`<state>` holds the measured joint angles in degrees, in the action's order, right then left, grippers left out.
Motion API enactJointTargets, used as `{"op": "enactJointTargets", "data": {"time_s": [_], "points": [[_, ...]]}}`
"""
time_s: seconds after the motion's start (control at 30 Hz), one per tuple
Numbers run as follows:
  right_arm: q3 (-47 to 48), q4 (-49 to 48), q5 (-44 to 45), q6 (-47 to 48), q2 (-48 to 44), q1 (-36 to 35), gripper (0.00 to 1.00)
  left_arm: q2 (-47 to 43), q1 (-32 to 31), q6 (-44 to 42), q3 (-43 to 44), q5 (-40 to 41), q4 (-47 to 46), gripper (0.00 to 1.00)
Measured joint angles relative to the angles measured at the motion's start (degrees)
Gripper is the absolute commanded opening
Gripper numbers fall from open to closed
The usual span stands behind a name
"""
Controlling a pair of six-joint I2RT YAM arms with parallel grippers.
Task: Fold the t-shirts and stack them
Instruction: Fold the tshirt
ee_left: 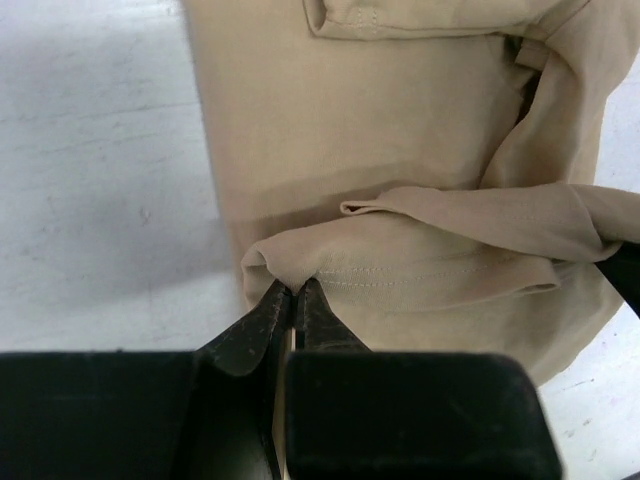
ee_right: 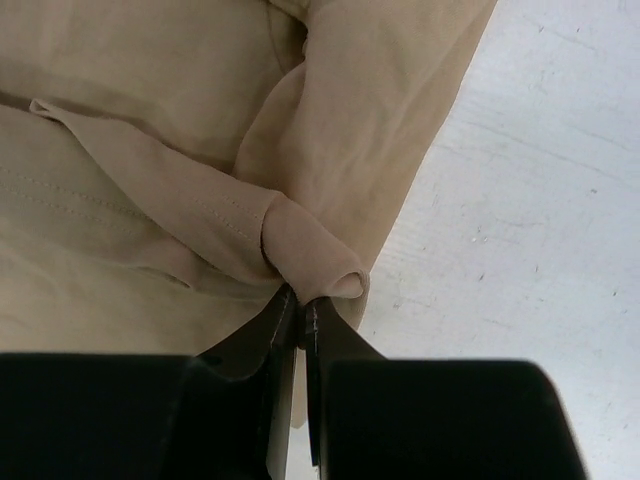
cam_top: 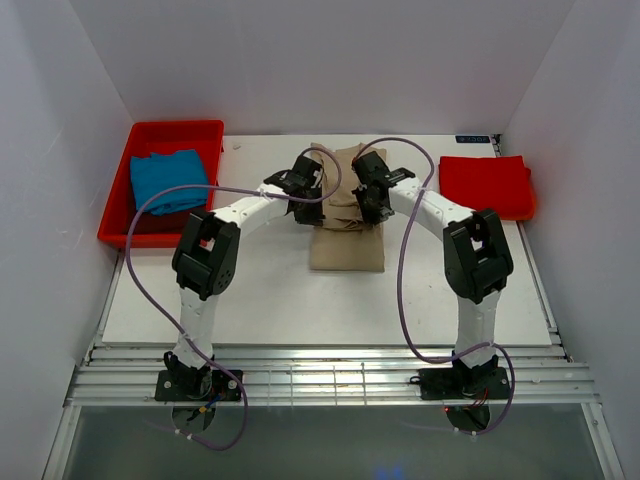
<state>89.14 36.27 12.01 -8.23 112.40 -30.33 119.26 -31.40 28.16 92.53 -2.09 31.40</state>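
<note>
A tan-beige t-shirt (cam_top: 346,240) lies as a long strip in the middle of the table. My left gripper (cam_top: 308,187) is shut on its left edge, pinching a fold of hemmed cloth (ee_left: 290,262). On the opposite side my right gripper (cam_top: 372,190) is shut on a rolled corner of the same shirt (ee_right: 310,255). Both hold cloth lifted and bunched across the middle of the strip. A folded bright red t-shirt (cam_top: 485,184) rests at the right. A folded blue t-shirt (cam_top: 167,180) lies inside the red tray (cam_top: 128,150).
The red plastic tray sits at the back left, against the left wall. White walls close in the table on the left, back and right. Purple cables loop from both arms over the table. A metal rail runs along the near edge.
</note>
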Motion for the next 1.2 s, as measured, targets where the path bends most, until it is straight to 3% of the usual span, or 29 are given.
{"op": "enactJointTargets", "data": {"time_s": [0.6,0.9,0.97,1.0,1.03,1.1,1.2], "points": [[9.2,1.0,-0.1,2.9,6.2,3.3,0.08,2.4,1.9,-2.1,7.0,-1.0,-0.4,0.00],[19.8,2.4,-0.2,3.4,11.1,5.2,0.10,6.2,2.9,-2.1,11.8,-1.6,-0.7,0.00],[21.6,2.7,-0.6,3.4,12.7,5.6,0.25,7.7,3.1,-2.2,12.8,-1.7,-0.6,0.16],[22.5,2.8,-0.9,3.2,13.6,5.8,0.45,8.3,3.2,-2.2,13.4,-1.8,-0.5,0.26],[23.3,2.8,-1.0,2.9,14.6,6.0,0.49,9.4,3.3,-2.3,14.4,-1.8,-0.5,0.43],[24.6,2.6,-1.3,3.3,16.3,6.6,0.62,10.8,3.6,-2.3,15.4,-0.8,-0.4,0.52],[24.8,2.7,-1.2,3.5,17.9,7.3,0.63,10.5,3.7,-1.9,15.4,2.7,0.8,0.58]]}}
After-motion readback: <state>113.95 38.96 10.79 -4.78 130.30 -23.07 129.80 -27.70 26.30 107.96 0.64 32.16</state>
